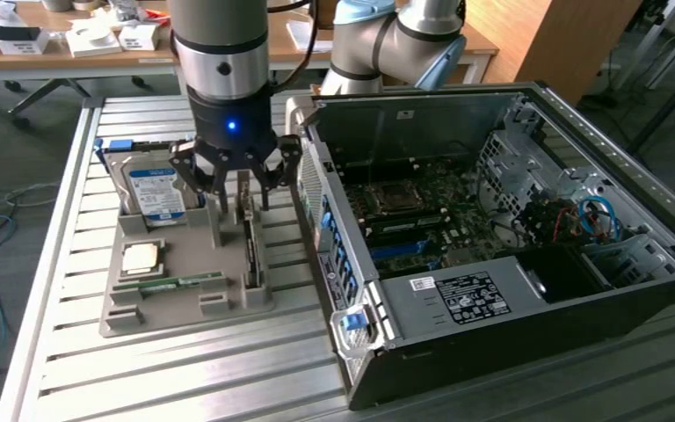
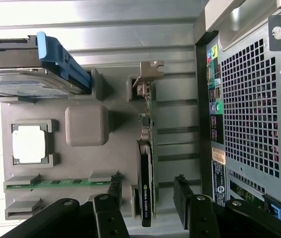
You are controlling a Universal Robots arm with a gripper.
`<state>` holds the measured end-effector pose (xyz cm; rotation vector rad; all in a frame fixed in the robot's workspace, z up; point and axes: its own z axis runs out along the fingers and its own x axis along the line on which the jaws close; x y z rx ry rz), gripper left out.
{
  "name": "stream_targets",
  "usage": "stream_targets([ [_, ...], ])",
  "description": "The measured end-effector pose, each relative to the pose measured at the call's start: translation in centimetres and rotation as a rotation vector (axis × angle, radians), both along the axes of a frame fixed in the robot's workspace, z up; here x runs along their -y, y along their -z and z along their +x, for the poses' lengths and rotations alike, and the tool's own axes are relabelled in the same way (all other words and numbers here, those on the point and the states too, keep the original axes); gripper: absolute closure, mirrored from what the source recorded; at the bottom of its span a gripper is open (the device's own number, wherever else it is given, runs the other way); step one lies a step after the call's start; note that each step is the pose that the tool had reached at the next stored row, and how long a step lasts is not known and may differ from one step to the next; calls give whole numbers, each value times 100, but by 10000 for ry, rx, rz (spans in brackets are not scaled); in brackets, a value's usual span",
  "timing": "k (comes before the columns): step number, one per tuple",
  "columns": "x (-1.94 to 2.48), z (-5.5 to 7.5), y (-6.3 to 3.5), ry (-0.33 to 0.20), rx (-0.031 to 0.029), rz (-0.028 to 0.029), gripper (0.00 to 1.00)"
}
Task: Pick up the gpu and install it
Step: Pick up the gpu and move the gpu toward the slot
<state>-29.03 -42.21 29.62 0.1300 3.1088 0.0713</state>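
Note:
The gpu (image 1: 250, 239) is a thin dark card standing on edge in a slot of the grey holder (image 1: 185, 309), its pale metal bracket at the far end. In the wrist view the gpu (image 2: 146, 163) runs edge-on, with the bracket by the holder's (image 2: 56, 106) far rim. My gripper (image 1: 242, 199) hangs straight above the card, open. Its black fingers (image 2: 111, 194) stand on either side of the gpu with a gap to each face, and the gripper (image 2: 146, 196) holds nothing.
The open computer case (image 1: 619, 290) lies at the exterior view's right, motherboard (image 1: 420, 220) exposed, its perforated rear panel (image 2: 254, 109) close beside the holder. The holder also carries a blue-labelled hard drive (image 1: 156, 195), a processor chip (image 1: 141, 257) and a green memory stick (image 1: 173, 283).

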Motion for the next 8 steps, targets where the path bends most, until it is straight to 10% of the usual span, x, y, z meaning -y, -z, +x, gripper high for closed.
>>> stream_targets([
  [8,0,0,100,15,0,-12,45],
])
